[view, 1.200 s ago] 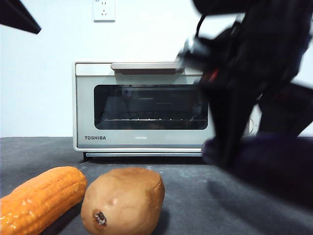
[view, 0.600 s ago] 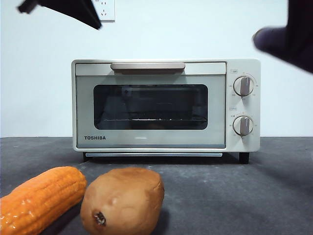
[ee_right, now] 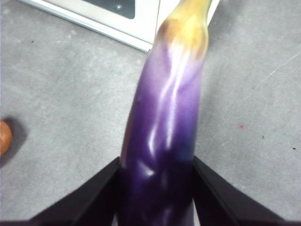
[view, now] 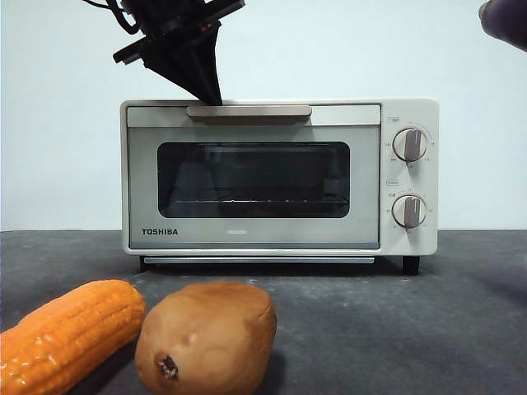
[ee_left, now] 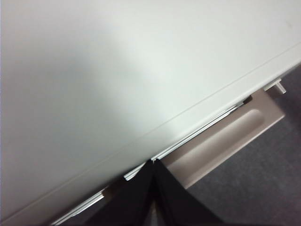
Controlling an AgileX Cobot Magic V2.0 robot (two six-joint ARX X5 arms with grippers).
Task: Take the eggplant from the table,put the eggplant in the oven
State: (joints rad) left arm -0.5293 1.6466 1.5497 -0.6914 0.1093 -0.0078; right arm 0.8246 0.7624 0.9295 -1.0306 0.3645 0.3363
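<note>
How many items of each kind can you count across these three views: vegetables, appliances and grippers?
Vegetables: 3 (eggplant, corn cob, potato)
Appliances: 1 (Toshiba oven)
Grippers: 2 (left gripper at the oven handle, right gripper holding the eggplant)
Total: 6

Table (view: 412,329) with oven (view: 280,177), corn (view: 66,333), potato (view: 206,337)

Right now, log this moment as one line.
left claw: shut, at oven handle | right claw: holding eggplant aloft | door: closed

eggplant (ee_right: 162,141) glossy purple, yellow tip | oven (view: 255,177) cream | corn (view: 66,333) orange
</note>
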